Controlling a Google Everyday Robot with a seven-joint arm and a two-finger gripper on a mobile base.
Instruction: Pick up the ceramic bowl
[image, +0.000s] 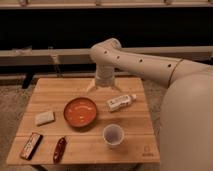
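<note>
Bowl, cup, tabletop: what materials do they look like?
The ceramic bowl looks glazed: glossy orange-red inside, darker rim. The cup is white, matte and thin-walled; paper or plastic, cannot tell. The table is wood: plank seams, grain, light finish. The gripper hangs over the table's far edge, behind the bowl.

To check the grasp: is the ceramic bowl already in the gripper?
No, the ceramic bowl lies on the table while the gripper hangs over its far edge.

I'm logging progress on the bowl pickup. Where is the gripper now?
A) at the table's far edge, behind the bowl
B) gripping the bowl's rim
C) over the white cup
A: the gripper hangs at the far edge of the table, apart from the ceramic bowl.
</note>
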